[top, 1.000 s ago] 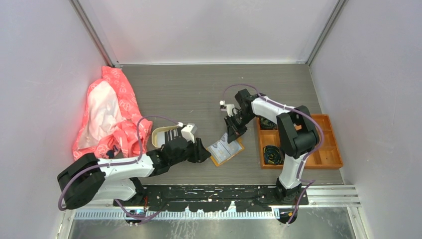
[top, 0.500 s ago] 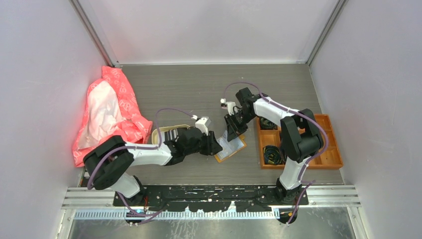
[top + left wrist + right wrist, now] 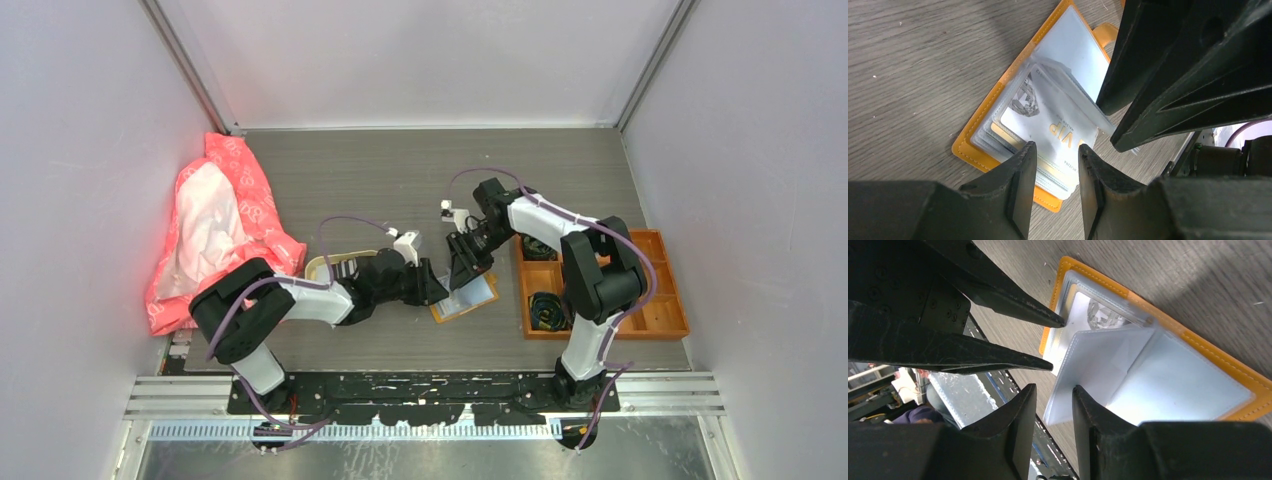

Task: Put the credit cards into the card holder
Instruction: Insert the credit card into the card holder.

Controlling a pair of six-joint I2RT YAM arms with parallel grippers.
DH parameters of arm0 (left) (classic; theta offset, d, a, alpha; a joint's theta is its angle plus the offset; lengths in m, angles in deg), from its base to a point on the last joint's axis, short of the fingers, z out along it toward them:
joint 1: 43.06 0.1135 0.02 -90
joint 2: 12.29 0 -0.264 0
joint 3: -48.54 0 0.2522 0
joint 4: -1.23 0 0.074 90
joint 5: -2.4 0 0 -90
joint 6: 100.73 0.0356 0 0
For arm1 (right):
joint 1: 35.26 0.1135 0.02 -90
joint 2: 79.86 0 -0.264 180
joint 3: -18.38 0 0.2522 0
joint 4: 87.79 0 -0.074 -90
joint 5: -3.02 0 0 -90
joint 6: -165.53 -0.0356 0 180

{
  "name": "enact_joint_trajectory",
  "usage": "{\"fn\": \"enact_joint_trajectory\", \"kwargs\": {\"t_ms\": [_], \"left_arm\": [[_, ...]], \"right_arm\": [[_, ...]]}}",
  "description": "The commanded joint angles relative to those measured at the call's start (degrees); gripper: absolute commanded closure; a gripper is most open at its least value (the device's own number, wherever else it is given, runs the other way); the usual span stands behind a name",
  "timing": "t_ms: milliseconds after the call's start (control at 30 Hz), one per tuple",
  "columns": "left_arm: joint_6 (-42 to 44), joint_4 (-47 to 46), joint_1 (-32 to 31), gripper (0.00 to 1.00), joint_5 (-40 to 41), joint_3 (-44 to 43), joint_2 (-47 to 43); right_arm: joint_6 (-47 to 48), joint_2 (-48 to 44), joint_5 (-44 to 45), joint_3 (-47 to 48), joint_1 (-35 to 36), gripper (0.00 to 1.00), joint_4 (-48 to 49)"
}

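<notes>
While card holder (image 3: 466, 298) lies open on bench (image 3: 380, 180) between my claws, both stand half spread, pinching nothing: left claw (image 3: 1055, 150) over VIP card (image 3: 1048, 120) tucked inside, right claw (image 3: 1053, 390) over clear sleeve (image 3: 1108, 370). Card thin, stiff, slippery, I judge; take by free short edge.

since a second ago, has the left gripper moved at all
Yes. In the top view the left gripper has slid right, away from the pink bag and toward the orange box, up to the card holder.
</notes>
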Motion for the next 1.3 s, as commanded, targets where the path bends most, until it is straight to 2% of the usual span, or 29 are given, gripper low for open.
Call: {"fn": "enact_joint_trajectory", "kwargs": {"t_ms": [0, 200, 400, 933, 1133, 1267], "left_arm": [[-0.2, -4.0, 0.9, 0.62, -1.1, 0.1, 0.5], [-0.1, -4.1, 1.6, 0.62, -1.9, -0.2, 1.1], [-0.1, -4.3, 2.0, 0.62, -2.8, -0.7, 2.2], [0.2, -4.0, 2.3, 0.63, -3.8, -1.3, 3.2], [0.3, -3.9, 2.3, 0.63, -3.9, -1.0, 2.7], [0.3, -3.9, 2.3, 0.63, -4.2, -0.9, 2.1]], "right_arm": [[1.2, 1.1, -2.1, 2.3, -0.1, 0.62, -1.7], [0.8, 0.6, 2.3, 2.3, -0.2, 0.63, -0.9], [1.4, -0.8, 2.9, 2.2, -0.7, 0.62, -1.2], [5.1, -3.0, 4.0, 2.8, -1.2, 0.5, -3.6], [5.4, -2.9, 3.5, 2.8, -1.2, 0.5, -3.8], [5.1, -2.1, 0.7, 2.7, -1.1, 0.55, -3.9]]}}
